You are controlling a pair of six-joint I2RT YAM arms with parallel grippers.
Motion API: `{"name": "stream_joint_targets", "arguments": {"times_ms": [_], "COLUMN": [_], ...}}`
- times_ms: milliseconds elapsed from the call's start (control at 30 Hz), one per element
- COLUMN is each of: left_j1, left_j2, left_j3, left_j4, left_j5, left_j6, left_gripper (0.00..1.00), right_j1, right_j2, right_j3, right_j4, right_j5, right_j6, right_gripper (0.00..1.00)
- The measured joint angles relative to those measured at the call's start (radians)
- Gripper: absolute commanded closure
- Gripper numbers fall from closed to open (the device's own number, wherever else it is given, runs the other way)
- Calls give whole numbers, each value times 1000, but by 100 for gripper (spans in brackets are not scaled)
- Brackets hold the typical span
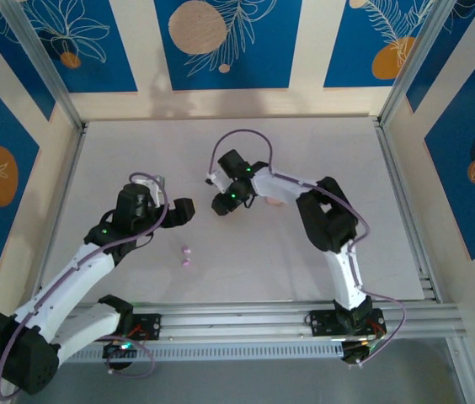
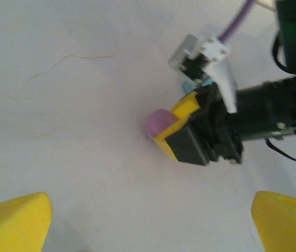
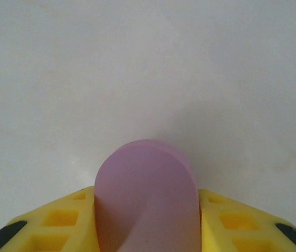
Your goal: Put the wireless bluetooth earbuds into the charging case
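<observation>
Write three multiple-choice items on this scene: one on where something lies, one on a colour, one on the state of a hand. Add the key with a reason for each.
1. Where do the two loose lilac-pink earbuds lie?
A. On the table, nearer its front edge than the left hand
B. Inside an open box
C. Between the left hand's fingers

2. What colour is the case held in the right hand?
A. Peach
B. Lilac-pink
C. Green

3. How is the left hand?
A. Shut on an earbud
B. Shut on a lid
C. Open, holding nothing

Key
1 A: the top view shows both earbuds on the bare table, just below the left hand.
2 B: the right wrist view shows a lilac-pink rounded case between the yellow fingers.
3 C: in the left wrist view its yellow fingers stand wide apart with only table between them.
</observation>
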Motion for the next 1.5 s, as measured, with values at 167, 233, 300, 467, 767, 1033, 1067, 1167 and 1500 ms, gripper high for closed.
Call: {"name": "stream_joint_targets", "arguments": {"times_ms": [167,233,300,467,767,1033,1067,1167,1500], "left_j1": [2,2,2,-32,-209,-250,-254,-272,-322], "left_j2": [-34,-42,-41,-2,76,116,116,114,166], "left_j3": [0,1,4,78,204,221,222,222,254], "left_j4": [34,71,113,161,212,235,238,241,241], "left_j5": [85,139,204,320,382,385,390,409,464], "left_j6": [8,10,8,-5,13,35,38,43,64], "left_gripper": [12,14,16,18,24,25,26,27,47], "right_j1": [6,20,38,95,164,168,168,170,172], "right_j2": [-401,-574,-726,-972,-1118,-1112,-1110,-1105,-1098], "right_j3": [-336,-463,-564,-674,-686,-692,-692,-692,-697], "right_j4": [211,318,396,457,444,414,415,422,451], "right_j5": [-56,-72,-84,-76,16,55,59,66,72], "right_j6": [2,-23,-55,-122,-175,-182,-181,-181,-177], "right_gripper": [73,73,73,72,71,71,71,71,71]}}
